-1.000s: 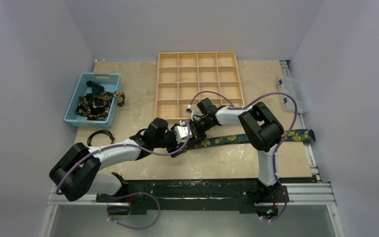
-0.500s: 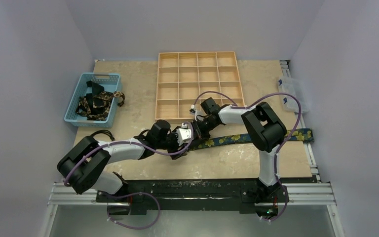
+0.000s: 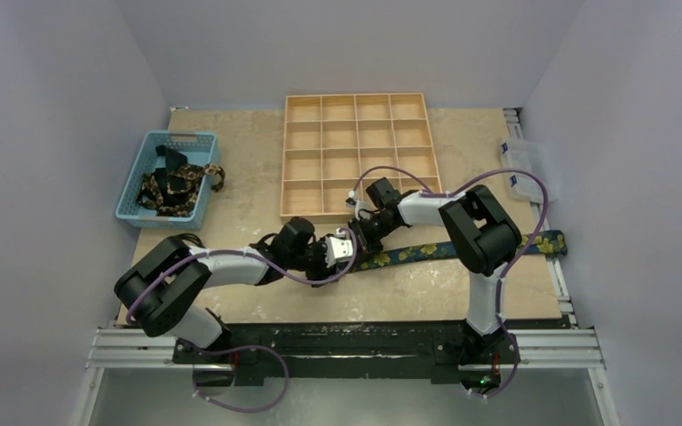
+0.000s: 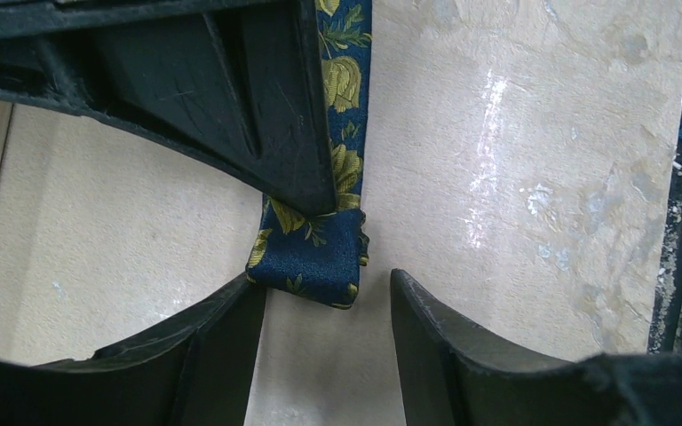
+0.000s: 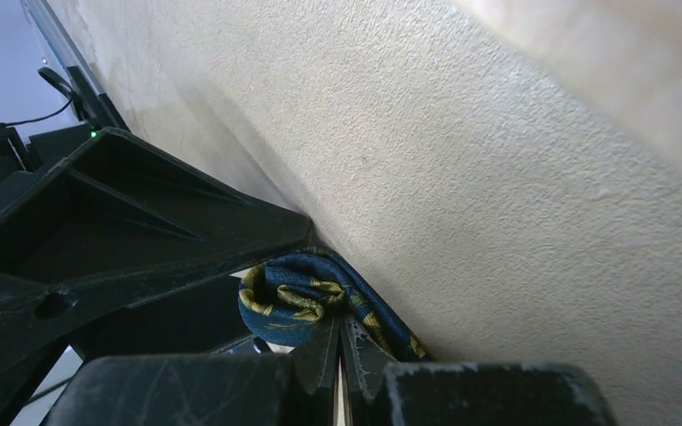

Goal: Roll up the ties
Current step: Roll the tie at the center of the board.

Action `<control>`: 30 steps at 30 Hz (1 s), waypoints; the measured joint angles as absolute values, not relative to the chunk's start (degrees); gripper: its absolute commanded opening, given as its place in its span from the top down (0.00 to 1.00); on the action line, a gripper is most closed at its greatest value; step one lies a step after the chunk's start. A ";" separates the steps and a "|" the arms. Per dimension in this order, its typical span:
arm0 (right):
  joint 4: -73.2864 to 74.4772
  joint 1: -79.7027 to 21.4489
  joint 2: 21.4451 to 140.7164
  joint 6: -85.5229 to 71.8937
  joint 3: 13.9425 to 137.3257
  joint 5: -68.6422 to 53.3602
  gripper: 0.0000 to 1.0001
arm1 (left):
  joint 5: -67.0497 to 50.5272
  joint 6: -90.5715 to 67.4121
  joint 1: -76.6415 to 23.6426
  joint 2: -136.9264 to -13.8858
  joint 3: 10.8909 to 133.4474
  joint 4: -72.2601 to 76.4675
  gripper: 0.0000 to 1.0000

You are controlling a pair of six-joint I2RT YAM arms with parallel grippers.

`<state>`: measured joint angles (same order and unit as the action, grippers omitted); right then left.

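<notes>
On the worktop (image 3: pixel 249 186), a compartmented tray (image 3: pixel 356 153) sat at the middle of the far edge. A basket (image 3: pixel 180 138) stood by the left edge near the far-left corner, with bunched ties (image 3: pixel 173 186) inside it. A small lidded container (image 3: pixel 528 169) lay at the right edge. In front of the tray, one tie (image 3: pixel 417 252) stretched from the worktop's centre out to the right edge. The left gripper (image 3: pixel 348 253) and right gripper (image 3: pixel 361 240) met at that tie's left end, just in front of the tray's near edge, the left gripper on the near-left side.
</notes>
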<state>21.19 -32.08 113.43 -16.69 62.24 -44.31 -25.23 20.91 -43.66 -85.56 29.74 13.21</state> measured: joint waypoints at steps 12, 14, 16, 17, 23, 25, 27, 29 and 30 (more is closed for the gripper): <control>21.30 -32.03 113.45 -16.45 62.24 -44.36 1.00 | -22.46 24.27 -44.29 -86.41 30.65 15.03 0.44; 21.32 -32.03 113.45 -16.43 62.26 -44.38 1.00 | -22.76 25.93 -44.31 -86.54 31.46 13.72 0.53; 21.41 -32.03 113.45 -16.40 62.30 -44.36 1.00 | -23.64 27.27 -44.34 -87.20 32.40 12.78 0.61; 21.45 -32.03 113.47 -16.36 62.35 -44.38 1.00 | -24.03 27.62 -44.34 -87.59 32.67 12.45 0.64; 22.94 -31.99 113.49 -15.64 63.07 -43.88 1.00 | -25.12 28.10 -44.47 -88.62 33.71 11.60 0.75; 23.00 -31.99 113.45 -15.75 63.11 -43.77 0.99 | -24.60 27.81 -44.71 -88.66 34.44 10.33 0.77; 23.11 -32.01 113.08 -16.14 63.11 -43.42 0.93 | -23.46 27.31 -45.25 -88.90 35.99 7.79 0.78; 23.31 -32.03 112.12 -17.12 62.81 -42.26 0.87 | -22.04 26.13 -46.04 -89.43 37.78 5.48 0.79; 23.46 -32.03 111.42 -17.69 62.50 -41.43 0.84 | -21.50 25.74 -46.37 -89.78 38.63 4.49 0.79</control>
<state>23.46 -32.03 111.42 -17.69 62.50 -41.43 -21.50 25.74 -46.37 -89.78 38.63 4.49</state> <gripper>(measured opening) 0.080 0.321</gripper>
